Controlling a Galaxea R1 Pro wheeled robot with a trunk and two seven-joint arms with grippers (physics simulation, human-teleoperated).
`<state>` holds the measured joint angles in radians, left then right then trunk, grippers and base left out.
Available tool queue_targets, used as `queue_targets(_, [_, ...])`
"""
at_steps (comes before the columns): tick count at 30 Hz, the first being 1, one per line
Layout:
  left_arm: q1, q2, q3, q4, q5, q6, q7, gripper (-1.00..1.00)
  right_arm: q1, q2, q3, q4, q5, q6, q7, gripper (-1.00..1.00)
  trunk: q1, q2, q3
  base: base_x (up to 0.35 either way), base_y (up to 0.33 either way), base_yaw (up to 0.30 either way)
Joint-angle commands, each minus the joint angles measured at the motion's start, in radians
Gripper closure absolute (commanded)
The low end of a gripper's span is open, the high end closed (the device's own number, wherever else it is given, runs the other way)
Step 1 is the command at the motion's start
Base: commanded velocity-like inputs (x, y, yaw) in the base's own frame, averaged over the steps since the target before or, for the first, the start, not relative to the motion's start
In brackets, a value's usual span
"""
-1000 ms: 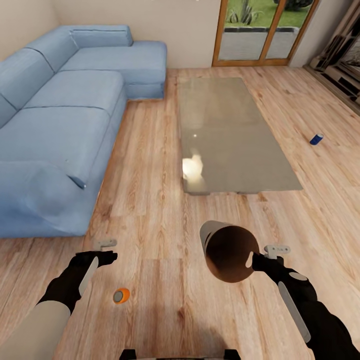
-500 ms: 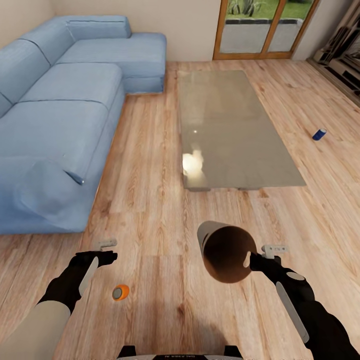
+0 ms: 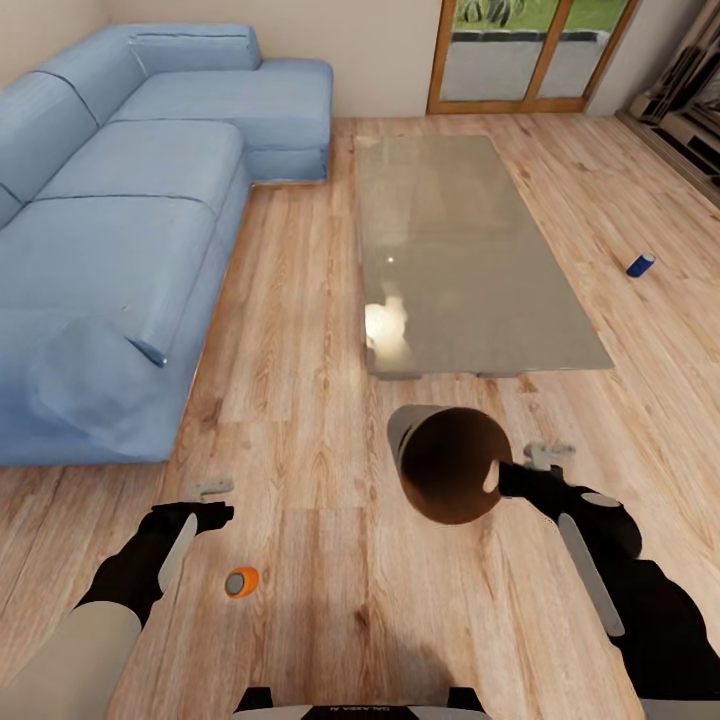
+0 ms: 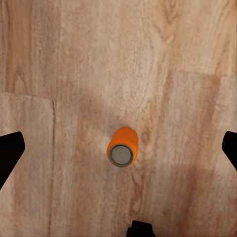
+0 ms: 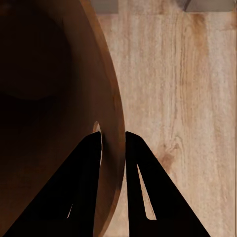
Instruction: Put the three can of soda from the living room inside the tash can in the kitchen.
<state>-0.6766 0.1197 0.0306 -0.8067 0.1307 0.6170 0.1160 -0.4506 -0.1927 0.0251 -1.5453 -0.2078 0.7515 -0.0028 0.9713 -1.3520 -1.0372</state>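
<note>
Orange can (image 4: 123, 147) lies on the floor between the left gripper's (image 4: 118, 148) spread fingers; right fingers (image 5: 84, 187) pinch the bin (image 3: 450, 472) rim. Pickup step: lower, close.

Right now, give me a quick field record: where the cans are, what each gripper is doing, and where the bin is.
orange can: lying on the wood floor, beside the left gripper, not gripped
blue can: on the floor, to the right of the glass table
third can: not spotted
left gripper: open, above the orange can
right gripper: shut on the trash can rim
trash can: held off the floor, tipped with its opening toward the camera, inside looks empty
sofa: blue, at the left
</note>
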Motion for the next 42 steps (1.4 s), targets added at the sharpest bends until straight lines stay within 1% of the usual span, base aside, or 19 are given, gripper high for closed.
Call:
queue_targets(1, [0.000, 0.000, 0.000, 0.000, 0.000, 0.000, 0.002, -1.00, -0.012, 0.000, 0.000, -0.007, 0.007, 0.016, 0.003, 1.00, 0.000, 0.000, 0.000, 0.000, 0.000, 0.000])
queue_targets(2, [0.000, -0.001, 0.000, 0.000, -0.001, 0.001, 0.006, -1.00, -0.032, 0.000, -0.001, -0.019, 0.017, 0.038, -0.006, 1.00, 0.000, 0.000, 0.000, 0.000, 0.000, 0.000])
queue_targets(4, [-0.001, -0.002, 0.000, 0.000, -0.001, 0.001, 0.012, -1.00, -0.045, 0.000, -0.001, -0.026, 0.024, 0.056, -0.022, 1.00, 0.000, 0.000, 0.000, 0.000, 0.000, 0.000])
queue_targets(5, [-0.001, -0.006, 0.000, 0.000, -0.001, 0.003, 0.015, -1.00, -0.054, -0.001, -0.002, -0.031, 0.029, 0.077, -0.041, 1.00, 0.000, 0.000, 0.000, 0.000, 0.000, 0.000])
queue_targets(7, [-0.001, -0.013, 0.000, 0.001, -0.002, 0.008, 0.020, -1.00, -0.071, -0.003, -0.002, -0.037, 0.035, 0.111, -0.064, 1.00, 0.008, -0.014, -0.006, 0.000, 0.000, 0.000])
queue_targets(9, [-0.001, -0.015, 0.000, 0.001, -0.002, 0.010, 0.021, -1.00, -0.081, -0.004, -0.002, -0.038, 0.036, 0.123, -0.071, 1.00, 0.015, -0.028, -0.013, 0.000, 0.000, 0.000])
queue_targets(17, [-0.001, -0.018, 0.000, 0.001, -0.002, 0.013, 0.023, -1.00, -0.091, -0.006, -0.003, -0.039, 0.037, 0.131, -0.075, 1.00, 0.046, -0.084, -0.038, 0.000, 0.000, 0.000])
queue_targets(22, [-0.002, -0.024, 0.000, 0.001, -0.002, 0.015, 0.023, -1.00, -0.092, -0.007, -0.004, -0.039, 0.037, 0.133, -0.075, 1.00, 0.065, -0.119, -0.053, 0.000, 0.000, 0.000])
queue_targets(29, [-0.001, -0.030, 0.000, 0.001, -0.001, 0.015, 0.050, -1.00, -0.092, -0.008, -0.005, -0.039, 0.038, 0.134, -0.075, 1.00, 0.092, -0.168, -0.075, 0.000, 0.000, 0.000])
queue_targets(34, [-0.002, -0.034, 0.000, 0.002, -0.002, 0.015, 0.058, -1.00, -0.101, -0.008, -0.005, -0.039, 0.040, 0.134, -0.076, 1.00, 0.111, -0.203, -0.091, 0.000, 0.000, 0.000])
queue_targets(42, [-0.001, -0.038, 0.000, 0.055, -0.001, 0.015, 0.058, -1.00, -0.104, -0.007, -0.005, -0.038, 0.044, 0.134, -0.077, 1.00, 0.142, -0.259, -0.116, 0.000, 0.000, 0.000])
